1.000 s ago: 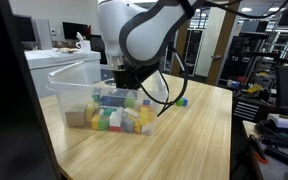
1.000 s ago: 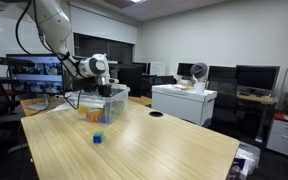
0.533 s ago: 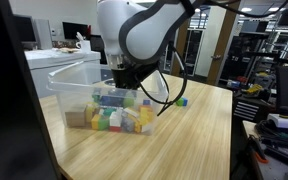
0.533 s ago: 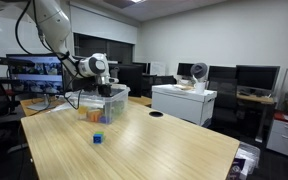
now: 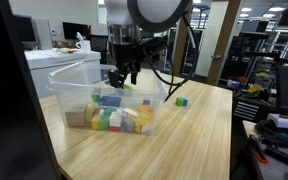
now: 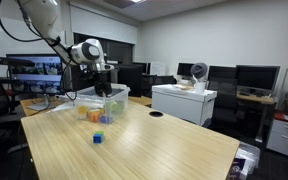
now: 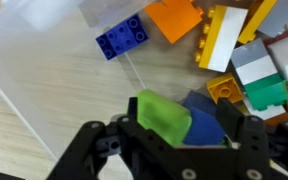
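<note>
My gripper (image 7: 181,120) is shut on two toy blocks side by side: a light green block (image 7: 160,117) and a dark blue block (image 7: 206,127). In both exterior views the gripper (image 5: 121,76) (image 6: 106,88) hangs just above the clear plastic bin (image 5: 62,84) (image 6: 120,93). The bin holds several loose coloured blocks (image 5: 112,115). Below the jaws the wrist view shows a blue studded block (image 7: 124,37), an orange block (image 7: 174,17) and a yellow block (image 7: 220,35) on the bin floor.
A small green block (image 5: 181,101) lies on the wooden table (image 5: 184,140) beside the bin. A small blue block (image 6: 98,138) lies on the table in front of the bin. White desks and monitors stand beyond the table.
The arm has risen out of the bin. The gripper, which was down among the blocks, now hangs above the rim with the green and blue blocks in it.
</note>
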Controlling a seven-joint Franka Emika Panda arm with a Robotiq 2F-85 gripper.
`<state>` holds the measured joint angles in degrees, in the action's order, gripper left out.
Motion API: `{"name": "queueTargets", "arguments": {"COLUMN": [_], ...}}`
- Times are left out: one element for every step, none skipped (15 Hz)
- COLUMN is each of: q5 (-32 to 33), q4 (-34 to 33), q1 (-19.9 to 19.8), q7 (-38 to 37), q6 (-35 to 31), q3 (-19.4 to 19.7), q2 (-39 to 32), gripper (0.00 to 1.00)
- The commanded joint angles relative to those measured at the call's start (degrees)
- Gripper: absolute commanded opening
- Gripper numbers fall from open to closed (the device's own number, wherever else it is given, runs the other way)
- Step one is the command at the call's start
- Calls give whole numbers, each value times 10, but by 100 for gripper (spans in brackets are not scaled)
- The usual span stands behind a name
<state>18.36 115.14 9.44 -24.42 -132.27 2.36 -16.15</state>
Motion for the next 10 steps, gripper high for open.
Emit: {"name": "queueTargets", "arguments": {"q5": [-18,-17,-15,-13,-10,-11,-13,-12,-15,-12], "q4": [57,61,66,68,71,73,78,82,87,91], "q1": [-10,-13,-18,-20,-23,-26,-30,-33,-37,-39], "q7": [42,43,45,44,44,45,49,51,57,60], "q6": [16,21,28,33,37,45,51,53,54,53], "q3": [-18,-20,-22,-23,-23,-24,-25,-25,-25,-25], "q2": [94,110,134,144,152,158,163,165,165,163], "gripper": [56,56,56,56,56,56,95,96,100,100]}}
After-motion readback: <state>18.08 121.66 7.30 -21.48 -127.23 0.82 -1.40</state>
